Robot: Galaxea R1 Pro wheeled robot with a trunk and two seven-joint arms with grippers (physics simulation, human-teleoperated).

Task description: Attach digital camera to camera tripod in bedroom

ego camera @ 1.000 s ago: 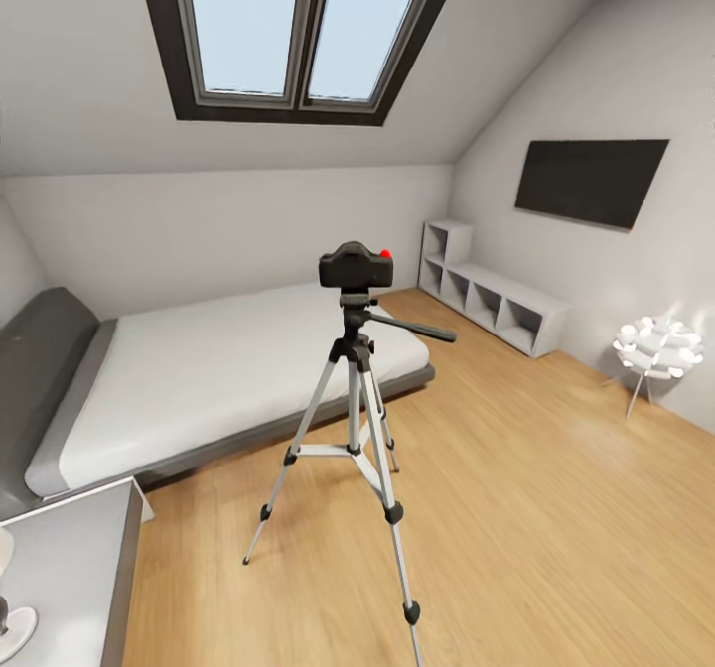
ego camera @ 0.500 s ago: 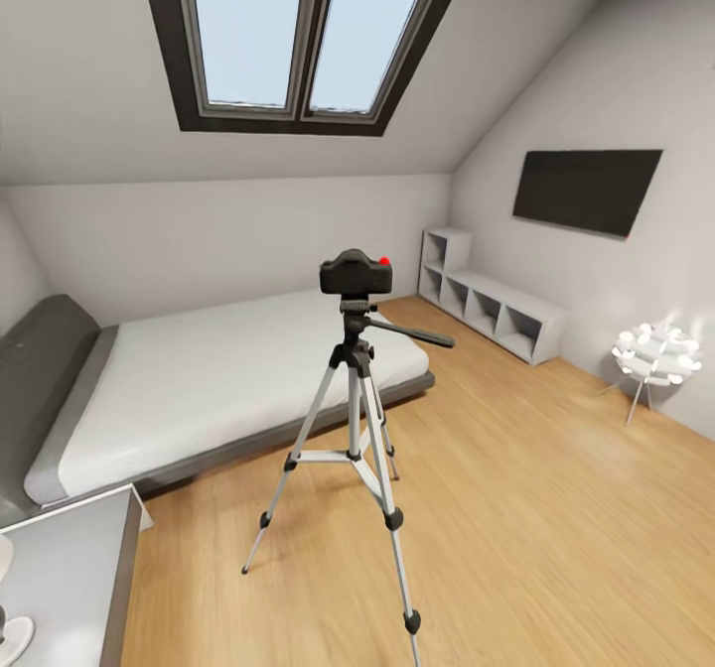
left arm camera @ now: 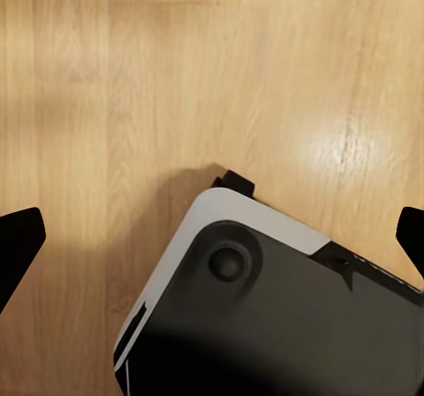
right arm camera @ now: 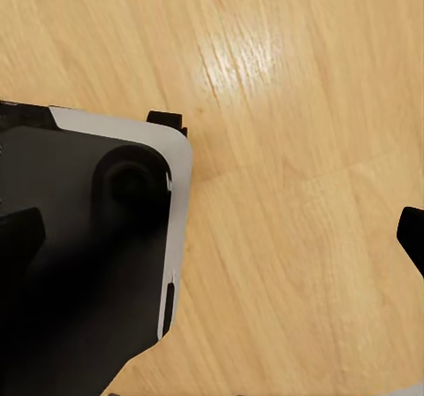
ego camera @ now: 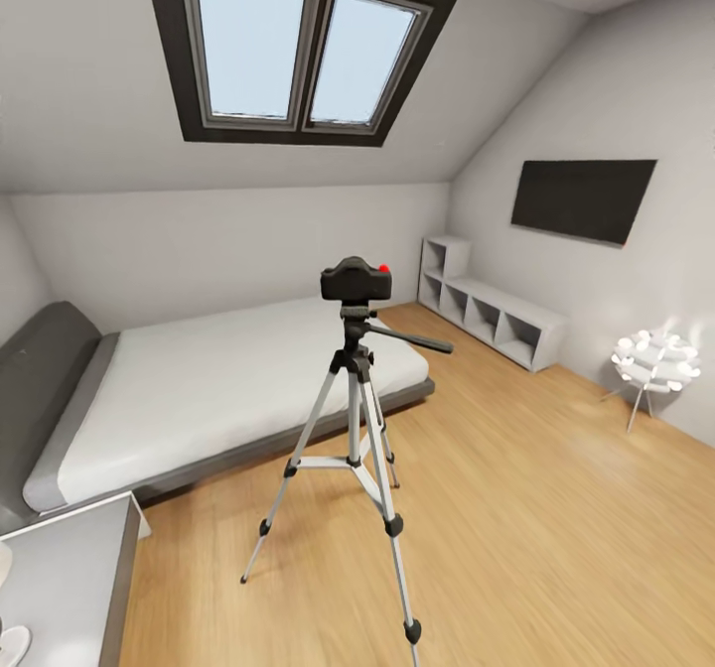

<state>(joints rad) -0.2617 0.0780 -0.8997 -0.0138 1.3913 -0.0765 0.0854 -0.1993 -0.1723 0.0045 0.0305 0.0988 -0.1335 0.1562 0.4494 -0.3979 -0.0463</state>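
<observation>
The black digital camera [ego camera: 356, 281], with a red dot on top, sits on the black pan head of the camera tripod [ego camera: 355, 419]. The tripod stands on the wood floor of the bedroom, in front of the low bed [ego camera: 218, 379]. Its handle sticks out to the right. In the left wrist view my left gripper [left arm camera: 214, 237] is open, its dark fingertips [left arm camera: 18, 241] far apart over the floor. My right gripper [right arm camera: 214, 235] is also open, with nothing between its fingertips [right arm camera: 412, 233]. Both hang above my own base [left arm camera: 265, 325].
White cube shelves [ego camera: 492, 315] run along the right wall under a dark wall screen [ego camera: 581, 199]. A white lamp on thin legs [ego camera: 653, 359] stands at the far right. A grey table top [ego camera: 60, 578] is at the lower left. A skylight [ego camera: 298, 47] sits overhead.
The whole head view has shifted: the skylight sits lower and the room looks slightly farther off. Camera and tripod keep their place on the floor.
</observation>
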